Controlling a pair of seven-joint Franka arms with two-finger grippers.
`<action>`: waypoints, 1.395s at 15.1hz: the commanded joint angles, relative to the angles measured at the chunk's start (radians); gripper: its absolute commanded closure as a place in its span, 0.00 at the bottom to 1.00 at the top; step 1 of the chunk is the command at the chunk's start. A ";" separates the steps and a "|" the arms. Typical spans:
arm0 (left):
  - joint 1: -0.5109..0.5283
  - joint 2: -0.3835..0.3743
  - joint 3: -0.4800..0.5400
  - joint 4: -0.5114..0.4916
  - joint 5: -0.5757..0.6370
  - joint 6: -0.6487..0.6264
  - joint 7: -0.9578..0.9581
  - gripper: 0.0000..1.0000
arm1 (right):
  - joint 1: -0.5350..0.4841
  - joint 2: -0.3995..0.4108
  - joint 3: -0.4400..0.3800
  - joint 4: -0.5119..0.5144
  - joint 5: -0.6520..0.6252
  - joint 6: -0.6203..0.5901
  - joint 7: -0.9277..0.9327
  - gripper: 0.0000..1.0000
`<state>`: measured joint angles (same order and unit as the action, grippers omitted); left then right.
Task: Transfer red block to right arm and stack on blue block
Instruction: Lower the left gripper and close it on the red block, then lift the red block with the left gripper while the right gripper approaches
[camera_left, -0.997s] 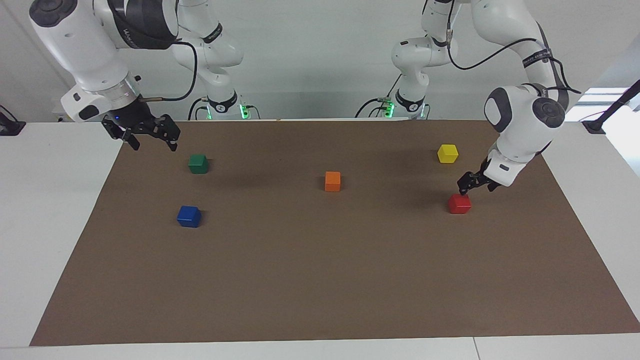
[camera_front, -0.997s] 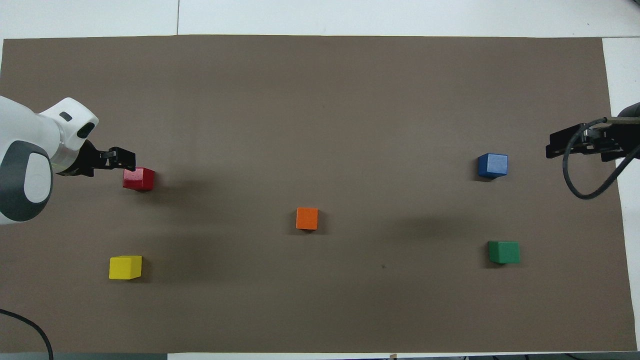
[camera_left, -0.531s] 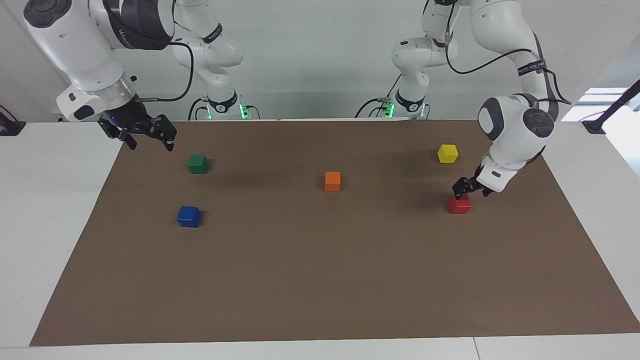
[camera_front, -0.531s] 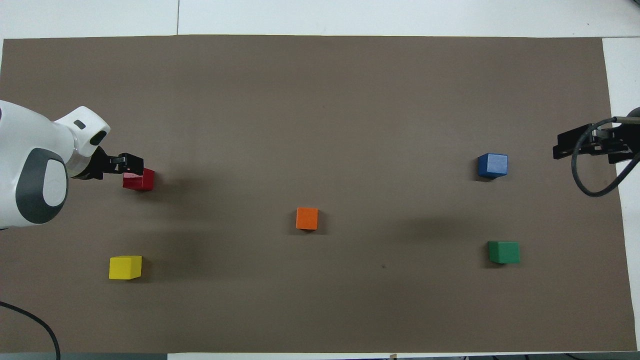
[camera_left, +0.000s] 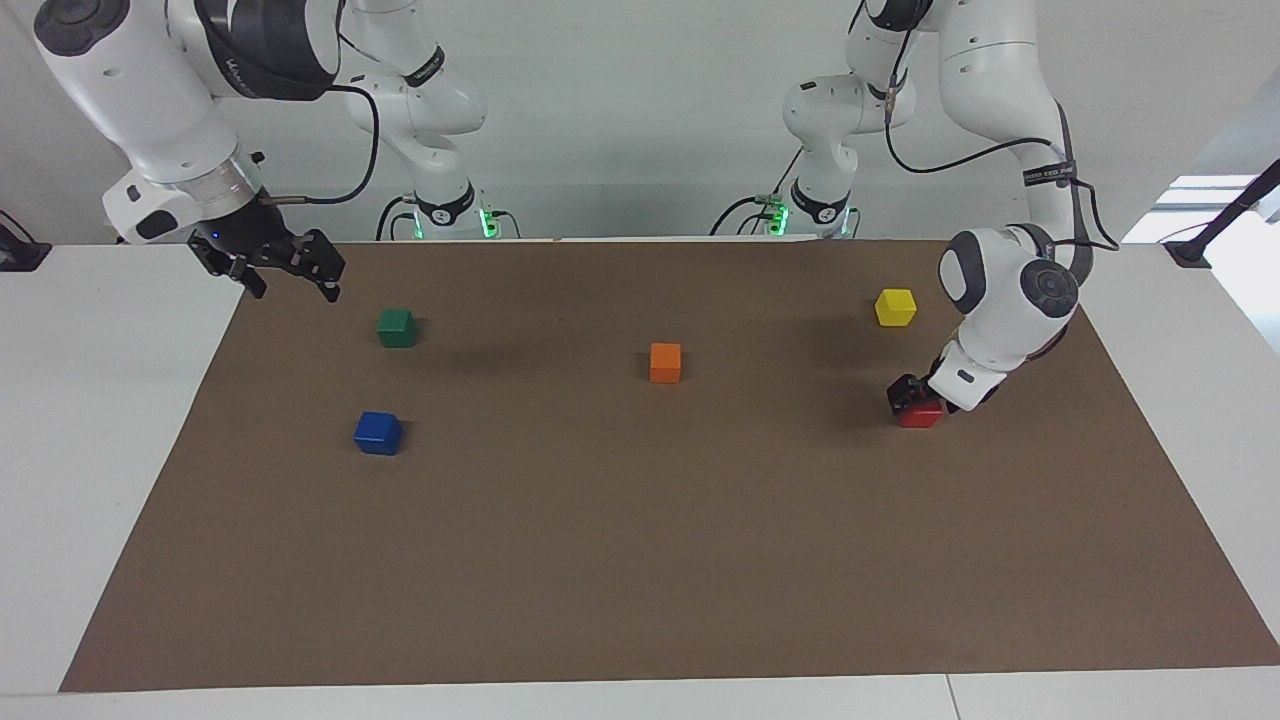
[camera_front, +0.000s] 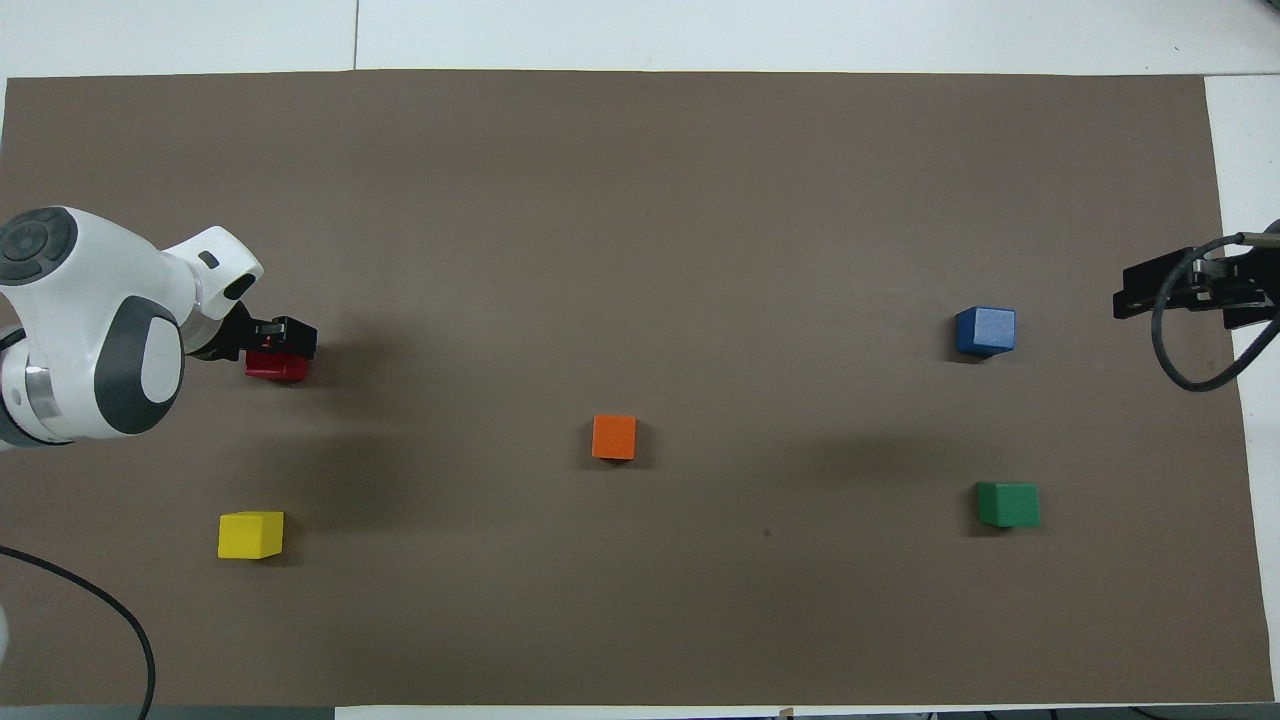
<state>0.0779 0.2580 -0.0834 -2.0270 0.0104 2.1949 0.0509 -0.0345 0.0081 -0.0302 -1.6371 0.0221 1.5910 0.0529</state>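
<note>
The red block (camera_left: 924, 414) (camera_front: 270, 369) sits on the brown mat at the left arm's end of the table. My left gripper (camera_left: 908, 396) (camera_front: 283, 340) is down on it, open, its fingers straddling the block's upper part and hiding most of its top. The blue block (camera_left: 377, 432) (camera_front: 985, 330) rests on the mat toward the right arm's end. My right gripper (camera_left: 292, 286) (camera_front: 1170, 285) hangs open and empty over the mat's edge at that end, apart from both the blue and green cubes.
A green cube (camera_left: 397, 327) (camera_front: 1008, 504) lies nearer to the robots than the blue block. An orange cube (camera_left: 665, 362) (camera_front: 614, 437) sits mid-mat. A yellow cube (camera_left: 895, 307) (camera_front: 250, 534) is nearer to the robots than the red block. White table (camera_left: 100, 400) surrounds the mat.
My left gripper has come down from above the red block onto it, still open. The right gripper has drifted slightly outward. No cube has moved.
</note>
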 joint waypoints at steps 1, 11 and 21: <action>-0.003 -0.008 0.008 -0.010 0.008 0.014 0.018 0.00 | -0.016 -0.023 0.010 -0.021 0.009 -0.006 -0.021 0.00; 0.005 -0.014 0.008 -0.023 -0.003 -0.033 0.004 1.00 | -0.013 -0.023 0.018 -0.015 0.030 0.007 -0.018 0.00; -0.013 -0.083 -0.009 0.198 -0.335 -0.375 -0.674 1.00 | -0.128 0.052 0.016 -0.133 0.756 -0.006 -0.532 0.00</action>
<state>0.0806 0.2054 -0.0917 -1.8551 -0.2775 1.8841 -0.4564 -0.1188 0.0344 -0.0240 -1.6952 0.6059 1.6079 -0.3188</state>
